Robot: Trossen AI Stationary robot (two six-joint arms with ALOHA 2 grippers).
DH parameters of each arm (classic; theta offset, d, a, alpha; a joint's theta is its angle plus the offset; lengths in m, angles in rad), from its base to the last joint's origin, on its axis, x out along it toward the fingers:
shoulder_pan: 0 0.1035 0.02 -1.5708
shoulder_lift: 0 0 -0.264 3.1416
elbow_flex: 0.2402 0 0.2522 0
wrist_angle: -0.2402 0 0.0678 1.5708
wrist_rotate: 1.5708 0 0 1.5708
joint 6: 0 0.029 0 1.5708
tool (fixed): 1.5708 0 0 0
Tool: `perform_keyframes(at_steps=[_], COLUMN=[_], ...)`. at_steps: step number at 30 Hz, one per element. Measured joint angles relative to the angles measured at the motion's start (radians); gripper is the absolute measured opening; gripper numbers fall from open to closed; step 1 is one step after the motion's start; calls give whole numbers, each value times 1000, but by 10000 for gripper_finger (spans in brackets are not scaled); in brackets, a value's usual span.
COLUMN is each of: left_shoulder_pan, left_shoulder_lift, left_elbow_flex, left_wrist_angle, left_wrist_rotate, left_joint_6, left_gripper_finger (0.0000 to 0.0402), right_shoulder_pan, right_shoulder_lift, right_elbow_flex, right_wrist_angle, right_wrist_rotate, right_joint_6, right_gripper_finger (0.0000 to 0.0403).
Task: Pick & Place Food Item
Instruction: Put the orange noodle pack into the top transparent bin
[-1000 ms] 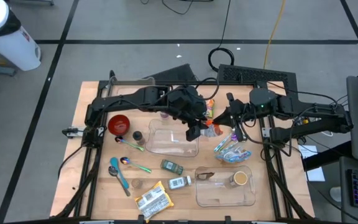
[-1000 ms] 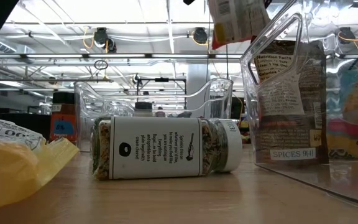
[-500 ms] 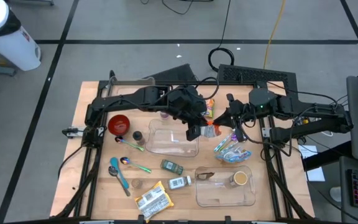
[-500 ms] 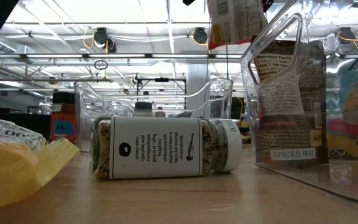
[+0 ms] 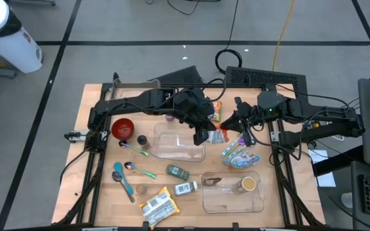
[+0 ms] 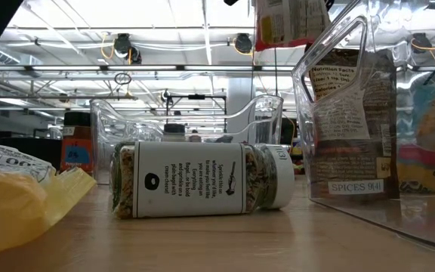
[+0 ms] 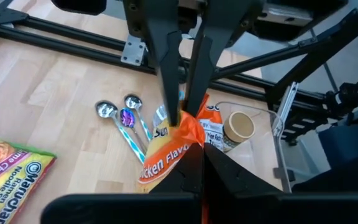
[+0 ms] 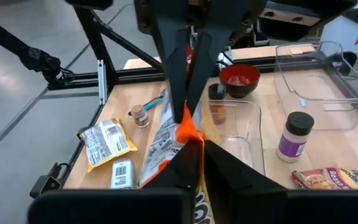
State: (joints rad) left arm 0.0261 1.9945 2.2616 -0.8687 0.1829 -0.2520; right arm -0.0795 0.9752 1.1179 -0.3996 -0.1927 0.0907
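Note:
An orange and yellow noodle packet (image 5: 216, 133) hangs in the air between my two grippers, over the right end of a clear tray (image 5: 172, 146). The low view shows its lower part (image 6: 289, 23) at the top of the picture. My left gripper (image 5: 205, 135) reaches it from the table's left and is shut on it. My right gripper (image 5: 227, 131) reaches it from the right and is also shut on it. Each wrist view shows the other arm's fingers meeting on the packet's orange edge. My left gripper pinches the packet's orange crimped edge (image 8: 189, 124) between its two fingers (image 8: 174, 68). They come slanting down from the table's left. The packet hangs below them, clear of the table. My right gripper pinches the same orange edge (image 7: 185, 124) between its two fingers (image 7: 166, 68), coming nearly level from the table's right. The packet's yellow face (image 7: 163, 158) hangs tilted below the hold.
A red bowl (image 5: 123, 128), spoons (image 5: 133, 168), two spice jars (image 5: 177, 171) and a noodle packet (image 5: 156, 205) lie near left. A clear box (image 5: 233, 192) with a cup stands near right, with a bag and some spoons behind it. Another packet (image 5: 217, 111) lies behind the grippers.
My left gripper has shut on the packet's orange edge while both arms stayed in place. The packet has stayed hanging between the two grippers.

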Motion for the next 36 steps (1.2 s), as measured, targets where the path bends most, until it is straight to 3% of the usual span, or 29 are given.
perform_keyframes(at_steps=[9,15,22,27,36], left_shoulder_pan=[32,86,168,226,348], left_shoulder_lift=[-35,-123,-262,-366,-504], left_elbow_flex=[0,0,0,0,1], left_wrist_angle=[-42,-162,-346,-479,-700], left_wrist_rotate=[-5,-126,-278,-418,-657], left_joint_6=[-21,-11,-46,-87,-337], left_gripper_finger=[2,2,2,2,1], right_shoulder_pan=[0,-1,-3,-2,-2], right_shoulder_lift=[-44,-112,-171,-185,-165], right_elbow_flex=[0,0,-1,-1,-2], right_wrist_angle=[10,13,-4,-36,-68], right_wrist_rotate=[111,197,276,275,275], right_joint_6=[-9,-30,-24,-23,21], right_gripper_finger=[122,158,166,160,160])
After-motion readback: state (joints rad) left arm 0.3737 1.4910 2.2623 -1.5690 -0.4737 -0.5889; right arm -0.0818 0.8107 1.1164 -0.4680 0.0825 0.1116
